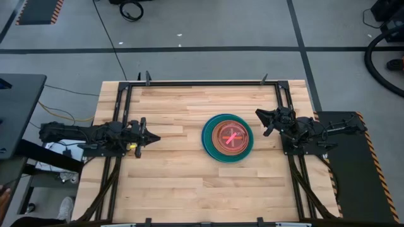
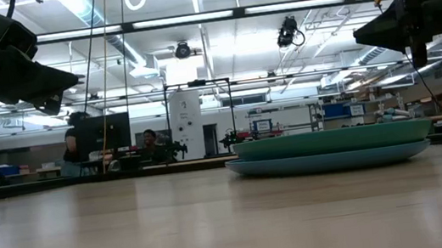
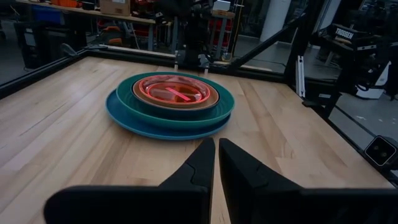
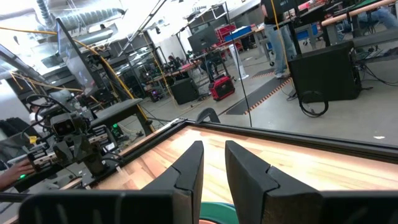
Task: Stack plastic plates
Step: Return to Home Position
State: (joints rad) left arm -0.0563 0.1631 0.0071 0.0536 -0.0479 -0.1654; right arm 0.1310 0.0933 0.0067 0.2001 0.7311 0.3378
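One stack of plastic plates (image 1: pixel 228 138) rests on the wooden table, right of the middle. A large blue plate is at the bottom, a teal one lies on it, then a brownish-orange one, and a translucent pink-red one (image 3: pixel 172 90) is on top. Any plates between them are hidden. The low view shows the stack (image 2: pixel 327 149) from the side. My left gripper (image 1: pixel 153 137) is shut. It hovers above the table to the left of the stack and points at it. My right gripper (image 1: pixel 259 114) hovers just beyond the stack's far right rim with its fingers a little apart. A teal sliver of the stack (image 4: pixel 217 213) shows below its fingers.
A black metal frame (image 1: pixel 208 82) runs along the table's far edge and down both sides. Bare wood lies between my left gripper and the stack, and across the table's near half. People and lab benches show in the room beyond the table.
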